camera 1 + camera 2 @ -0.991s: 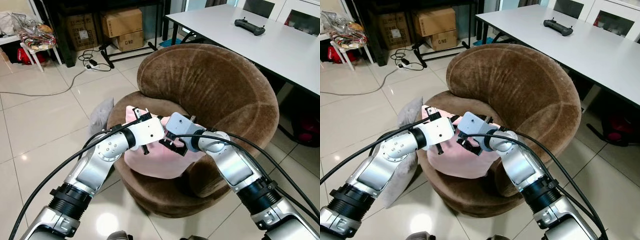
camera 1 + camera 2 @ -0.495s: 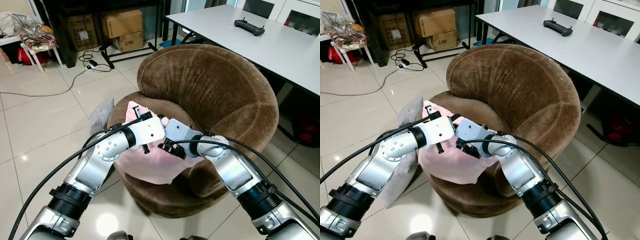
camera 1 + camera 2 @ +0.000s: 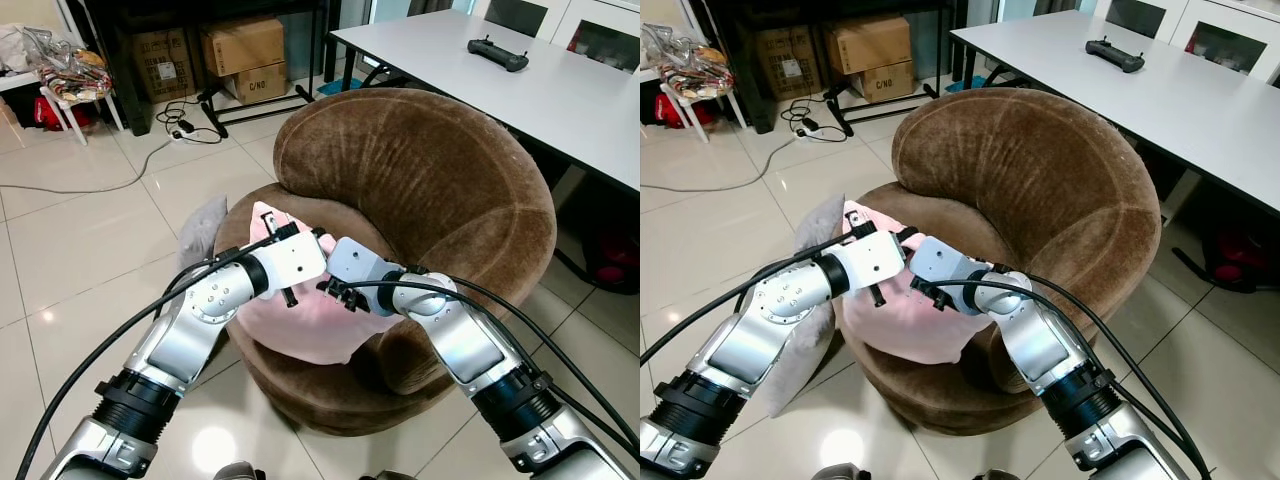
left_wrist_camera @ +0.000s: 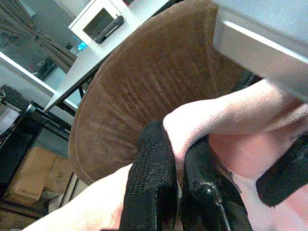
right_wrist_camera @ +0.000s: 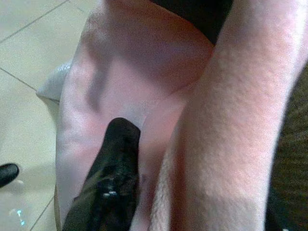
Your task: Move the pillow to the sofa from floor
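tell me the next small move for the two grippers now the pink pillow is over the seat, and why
Probably open the left gripper and right gripper and let go. The pink pillow already lies on the seat of the brown sofa, though part of it hangs over the front edge. The left fingers pinch a fold of it, so a short push toward the backrest first may seat it better.

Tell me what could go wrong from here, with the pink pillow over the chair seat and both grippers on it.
1. The pink pillow hangs over the front edge of the brown chair; if released now, it may slide to the floor.
2. The left gripper pinches only a fold of fabric, so the grip could slip.
3. The right gripper sits close against the left one; the two may bump while shifting the pillow. Its grip is unclear.
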You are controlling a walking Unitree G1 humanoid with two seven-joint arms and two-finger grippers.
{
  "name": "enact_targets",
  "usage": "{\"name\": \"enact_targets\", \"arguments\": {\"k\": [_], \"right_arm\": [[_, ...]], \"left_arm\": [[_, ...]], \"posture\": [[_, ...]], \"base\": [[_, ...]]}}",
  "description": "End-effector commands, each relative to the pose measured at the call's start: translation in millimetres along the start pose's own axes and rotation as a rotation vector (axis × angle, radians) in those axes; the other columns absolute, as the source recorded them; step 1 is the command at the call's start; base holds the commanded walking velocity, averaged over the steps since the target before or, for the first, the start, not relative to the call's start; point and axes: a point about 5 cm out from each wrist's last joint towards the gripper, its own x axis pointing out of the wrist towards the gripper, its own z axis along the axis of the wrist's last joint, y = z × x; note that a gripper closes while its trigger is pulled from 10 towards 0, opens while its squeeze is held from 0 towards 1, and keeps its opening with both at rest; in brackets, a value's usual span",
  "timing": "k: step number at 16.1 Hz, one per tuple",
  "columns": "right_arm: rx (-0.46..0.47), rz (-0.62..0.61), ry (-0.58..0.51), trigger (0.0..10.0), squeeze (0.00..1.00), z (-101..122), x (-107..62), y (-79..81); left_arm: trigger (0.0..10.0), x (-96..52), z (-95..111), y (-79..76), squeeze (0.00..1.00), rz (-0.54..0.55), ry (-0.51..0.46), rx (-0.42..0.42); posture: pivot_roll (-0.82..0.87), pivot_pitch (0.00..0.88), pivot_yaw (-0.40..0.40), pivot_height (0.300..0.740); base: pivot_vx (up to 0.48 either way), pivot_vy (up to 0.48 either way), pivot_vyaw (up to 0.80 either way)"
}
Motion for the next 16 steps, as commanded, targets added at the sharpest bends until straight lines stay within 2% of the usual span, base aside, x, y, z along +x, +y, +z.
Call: {"name": "enact_targets", "arguments": {"k": [1,5,6,8,11,13,14,15,16], "right_arm": [[0.022,0.0,-0.005,0.0,0.0,-2.0,-0.8,1.3],[0.054,-0.001,-0.02,0.0,0.0,-1.4,-0.2,3.2],[0.07,0.0,-0.026,0.0,0.0,-1.4,-0.1,3.7],[0.093,-0.003,-0.036,0.0,0.0,-1.5,-0.4,4.1],[0.151,-0.004,-0.063,0.0,0.0,-1.2,-0.3,5.8],[0.227,-0.014,-0.098,0.0,0.0,-0.2,0.4,8.3],[0.245,-0.022,-0.108,0.0,0.0,0.5,0.4,8.1],[0.306,-0.053,-0.143,0.0,0.0,3.0,-1.3,5.0],[0.399,-0.099,-0.181,0.0,0.0,4.7,-5.1,-1.5]], "left_arm": [[10.0,-3.7,15.0,14.3,0.0,0.07,-0.066,0.02],[10.0,-4.0,15.6,15.5,0.0,0.071,-0.07,0.015],[10.0,-3.8,15.6,15.7,1.0,0.061,-0.077,-0.025],[10.0,-5.3,16.5,18.2,1.0,0.065,-0.09,-0.089],[10.0,-9.7,18.9,19.2,1.0,0.07,-0.112,-0.127],[10.0,-17.3,26.0,23.4,1.0,0.098,-0.165,-0.207],[10.0,-19.7,27.9,26.4,1.0,0.124,-0.182,-0.233],[10.0,-26.8,30.7,34.5,1.0,0.202,-0.205,-0.275],[10.0,-35.6,27.2,43.4,1.0,0.299,-0.185,-0.292]], "posture": [[0.04,0.0,-0.026,0.74],[0.04,0.0,-0.019,0.74],[0.03,0.0,-0.016,0.74],[0.03,0.0,-0.016,0.74],[0.03,0.0,-0.016,0.74],[0.04,0.0,-0.022,0.74],[0.04,0.0,-0.022,0.74],[0.04,0.0,-0.021,0.74],[0.05,0.0,-0.023,0.74]], "base": [[0.0,0.0,0.0],[0.0,0.0,0.0],[0.0,0.0,0.0],[0.0,0.0,0.0],[0.0,0.0,0.0],[0.0,0.0,0.0],[0.0,0.0,0.0],[0.0,0.0,0.0],[0.0,0.0,0.0]]}}
